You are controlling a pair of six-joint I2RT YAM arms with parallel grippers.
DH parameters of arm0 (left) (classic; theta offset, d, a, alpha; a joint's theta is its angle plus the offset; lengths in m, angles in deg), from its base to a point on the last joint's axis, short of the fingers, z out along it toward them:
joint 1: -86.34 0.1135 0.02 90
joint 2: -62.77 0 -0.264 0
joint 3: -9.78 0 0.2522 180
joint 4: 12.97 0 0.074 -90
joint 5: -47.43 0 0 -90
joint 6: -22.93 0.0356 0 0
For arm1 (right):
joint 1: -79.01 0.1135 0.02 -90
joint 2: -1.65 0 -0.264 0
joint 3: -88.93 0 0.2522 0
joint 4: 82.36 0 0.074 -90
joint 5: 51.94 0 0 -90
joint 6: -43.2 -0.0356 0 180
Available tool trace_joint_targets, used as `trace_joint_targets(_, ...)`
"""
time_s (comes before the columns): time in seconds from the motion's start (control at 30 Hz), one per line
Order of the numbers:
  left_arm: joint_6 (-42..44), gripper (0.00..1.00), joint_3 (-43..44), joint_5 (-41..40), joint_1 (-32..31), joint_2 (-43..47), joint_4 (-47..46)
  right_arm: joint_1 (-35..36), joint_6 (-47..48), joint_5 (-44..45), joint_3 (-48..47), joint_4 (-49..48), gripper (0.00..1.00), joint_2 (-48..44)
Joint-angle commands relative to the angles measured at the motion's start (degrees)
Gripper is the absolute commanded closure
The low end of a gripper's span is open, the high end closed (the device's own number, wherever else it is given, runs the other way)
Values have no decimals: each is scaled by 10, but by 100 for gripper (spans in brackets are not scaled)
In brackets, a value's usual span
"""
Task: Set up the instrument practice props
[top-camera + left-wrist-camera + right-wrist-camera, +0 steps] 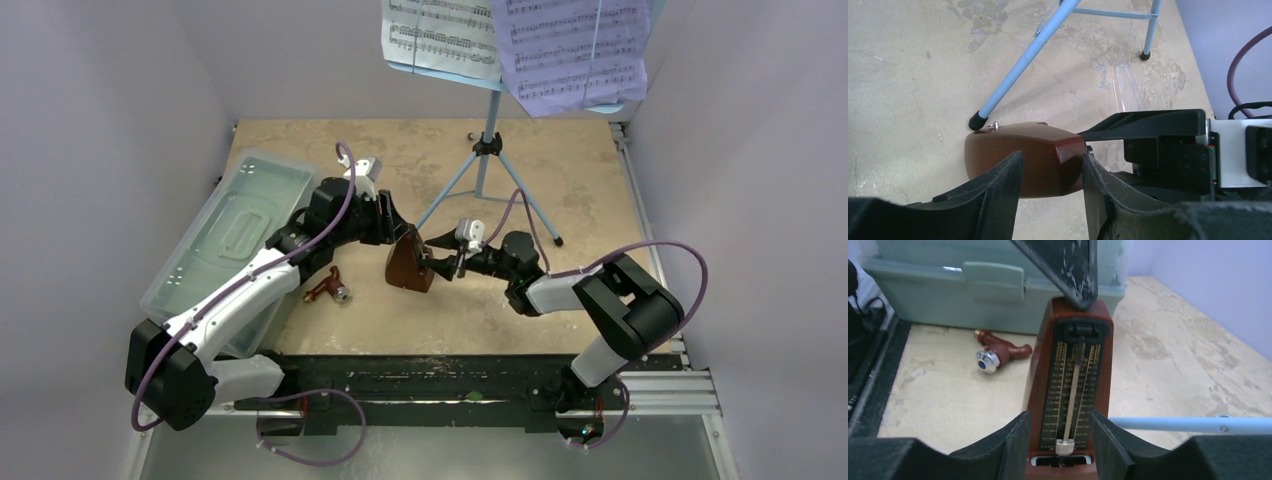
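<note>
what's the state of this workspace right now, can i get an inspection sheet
surface: beige mottled table, scuffed, no spills seen
job's things: light-blue music stand upright at the far side, white and lilac pages on its desk; brown metronome mid-table; its clear cover is off, lying flat near a stand leg
clutter: clear lidded box at the left; small brown and silver piece beside it
grippers: left gripper opening at the metronome's body; right gripper open at its face
cables: purple cables looped along both arms
surroundings: plain walls on three sides
</note>
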Motion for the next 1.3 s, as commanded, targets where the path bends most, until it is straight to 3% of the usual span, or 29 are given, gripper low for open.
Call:
trace_joint_targets(0.0, 19, 54, -17, -10, -5, -3, 80, 4, -93, -9, 0, 42, 47, -48)
trace_joint_targets(0.23, 25, 54, -13, -8, -5, -6, 82, 3, -155, 39, -56, 353, 43, -137)
trace_joint_targets(0.4, 26, 54, -14, -6, -5, -9, 81, 4, -276, 123, -38, 344, 49, -233)
trace_joint_targets(0.57, 24, 55, -17, -5, -5, -5, 80, 4, -369, 178, -100, 416, 52, -235)
trace_joint_targets(0.83, 24, 55, -17, -1, -4, -8, 76, 8, -382, 156, -136, 418, 57, -191)
trace_joint_targets(1.27, 23, 55, -17, 6, -4, -11, 73, 21, -382, 167, -168, 403, 55, -122)
